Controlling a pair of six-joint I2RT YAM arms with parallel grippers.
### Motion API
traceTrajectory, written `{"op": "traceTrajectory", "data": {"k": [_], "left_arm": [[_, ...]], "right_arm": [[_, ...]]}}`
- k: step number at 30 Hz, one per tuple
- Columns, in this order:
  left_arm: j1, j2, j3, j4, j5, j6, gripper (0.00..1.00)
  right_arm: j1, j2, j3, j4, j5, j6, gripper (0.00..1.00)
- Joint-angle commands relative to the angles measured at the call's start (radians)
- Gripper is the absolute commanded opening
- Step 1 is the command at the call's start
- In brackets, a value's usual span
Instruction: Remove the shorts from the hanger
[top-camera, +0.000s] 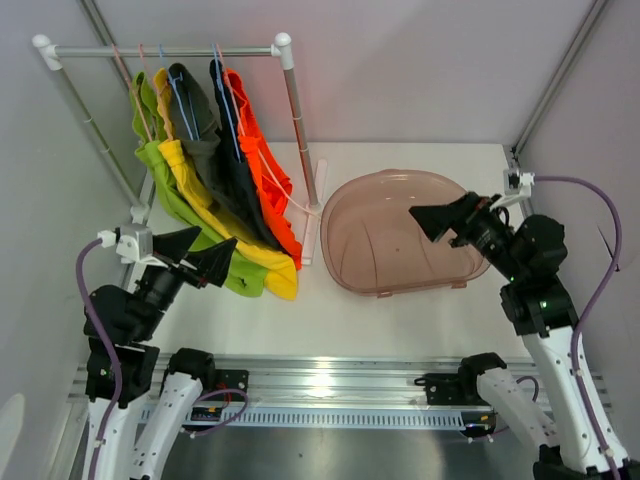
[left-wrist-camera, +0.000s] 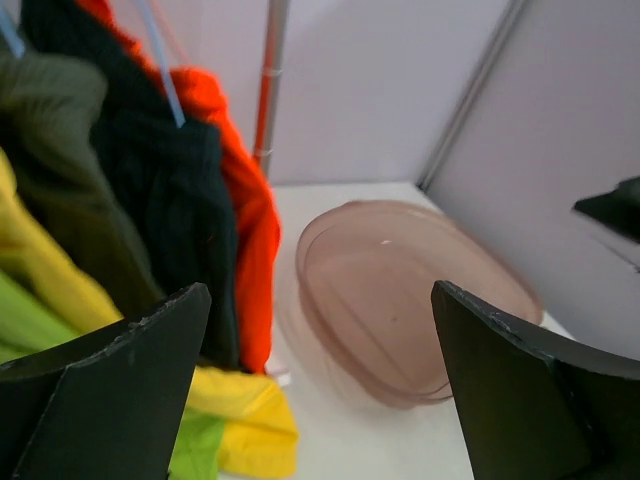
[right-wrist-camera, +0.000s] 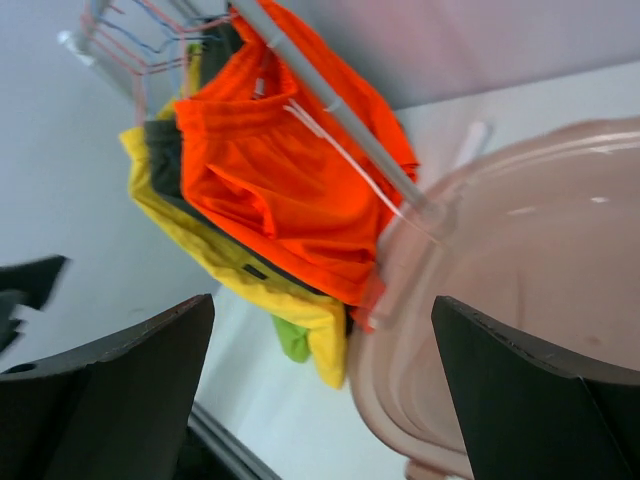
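Five shorts hang on hangers from a white rail (top-camera: 160, 50) at the back left: lime green (top-camera: 165, 190), yellow (top-camera: 200, 205), dark olive-grey (top-camera: 195, 120), black (top-camera: 235, 165) and orange (top-camera: 265, 160). Their hems rest on the table. My left gripper (top-camera: 200, 255) is open and empty, just left of the hanging hems. My right gripper (top-camera: 440, 215) is open and empty over the pink basin (top-camera: 400, 290). The orange shorts (right-wrist-camera: 290, 190) show in the right wrist view; black (left-wrist-camera: 170, 210) and orange (left-wrist-camera: 240, 220) show in the left wrist view.
A translucent pink basin (left-wrist-camera: 400, 290) lies on the white table right of the rack. The rack's white upright post (top-camera: 300, 140) stands between the shorts and the basin. Grey frame posts (top-camera: 560, 75) and walls enclose the table.
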Motion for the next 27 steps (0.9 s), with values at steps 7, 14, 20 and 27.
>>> {"op": "traceTrajectory", "data": {"k": [7, 14, 20, 27], "left_arm": [[-0.005, -0.022, -0.037, -0.002, -0.091, 0.047, 0.99], [-0.005, 0.158, 0.084, 0.078, -0.057, 0.04, 0.98], [-0.005, 0.45, 0.406, 0.029, -0.091, 0.011, 0.9], [-0.016, 0.766, 0.607, 0.035, -0.139, -0.014, 0.82]], "right_arm": [[0.184, 0.188, 0.185, 0.254, 0.079, 0.001, 0.99], [0.277, 0.225, 0.148, 0.104, 0.213, -0.048, 0.99], [0.385, 0.068, -0.038, 0.052, 0.449, -0.028, 0.99], [0.403, -0.124, -0.142, -0.143, 0.467, -0.008, 1.0]]}}
